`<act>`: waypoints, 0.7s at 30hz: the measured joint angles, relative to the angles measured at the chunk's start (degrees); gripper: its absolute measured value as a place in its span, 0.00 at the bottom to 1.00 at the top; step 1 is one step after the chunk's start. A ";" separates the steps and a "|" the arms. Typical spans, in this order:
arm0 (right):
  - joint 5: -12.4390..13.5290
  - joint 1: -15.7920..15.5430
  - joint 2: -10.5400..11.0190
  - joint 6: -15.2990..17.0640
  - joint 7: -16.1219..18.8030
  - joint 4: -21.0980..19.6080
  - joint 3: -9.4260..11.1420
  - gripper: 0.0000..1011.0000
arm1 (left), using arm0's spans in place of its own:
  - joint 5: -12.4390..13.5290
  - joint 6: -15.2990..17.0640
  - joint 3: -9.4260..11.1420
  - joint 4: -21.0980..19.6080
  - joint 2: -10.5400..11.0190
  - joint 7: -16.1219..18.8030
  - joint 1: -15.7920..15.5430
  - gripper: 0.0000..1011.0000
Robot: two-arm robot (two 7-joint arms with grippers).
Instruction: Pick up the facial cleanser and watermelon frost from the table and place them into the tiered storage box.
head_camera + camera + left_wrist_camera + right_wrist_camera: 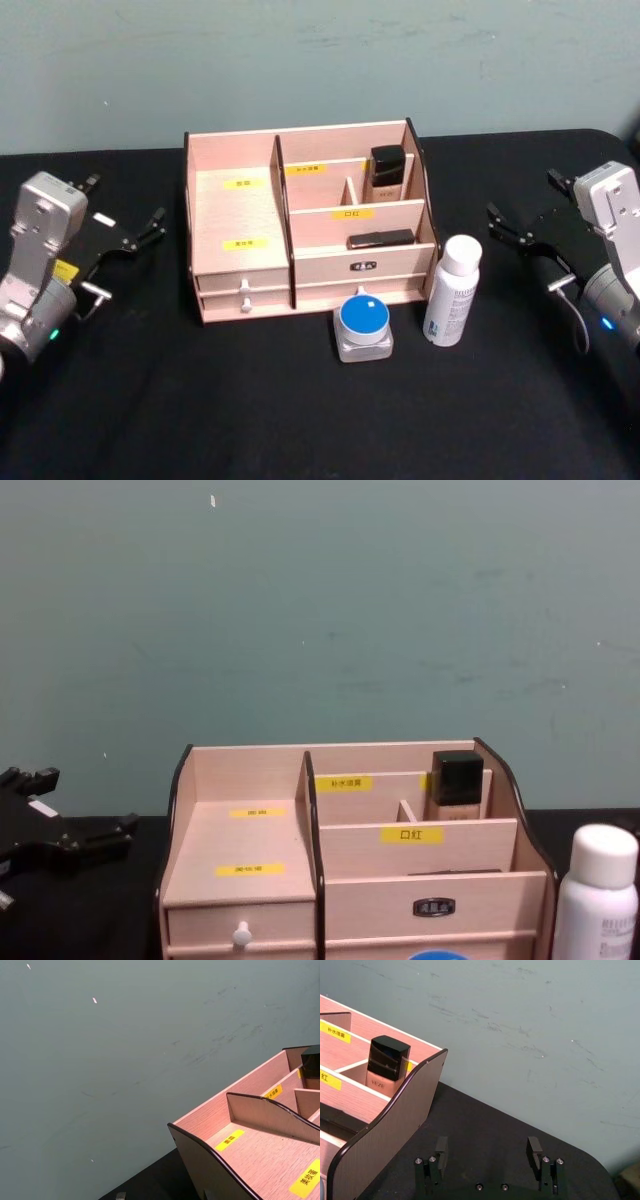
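Note:
The facial cleanser (452, 290), a white bottle with a white cap, stands upright on the black table just right of the tiered storage box (240, 215); its top shows in the chest view (597, 895). The watermelon frost (363, 325), a small clear jar with a round blue lid, sits in front of the box's right drawers. My left gripper (148, 228) hovers open left of the box, well apart from it. Right of the bottle, my right gripper (505, 228) is open and holds nothing; the right wrist view shows its fingers (441, 1149) spread wide beside the box's curved side (385, 1130).
Inside the box's right compartments stand a beige bottle with a black cap (387, 170) and a dark flat item (381, 239). The box's wide left tier (260, 1155) is bare. A grey-green wall rises right behind the table. Black tabletop stretches open at the front.

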 joint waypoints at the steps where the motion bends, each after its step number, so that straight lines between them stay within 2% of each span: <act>1: 0.00 0.00 0.00 0.00 0.00 0.00 0.00 0.99 | 0.00 0.00 0.00 0.00 0.00 0.00 0.00 1.00; 21: 0.00 0.00 0.00 0.00 0.00 0.00 0.00 0.99 | 0.00 0.00 0.00 0.00 0.00 0.00 0.00 1.00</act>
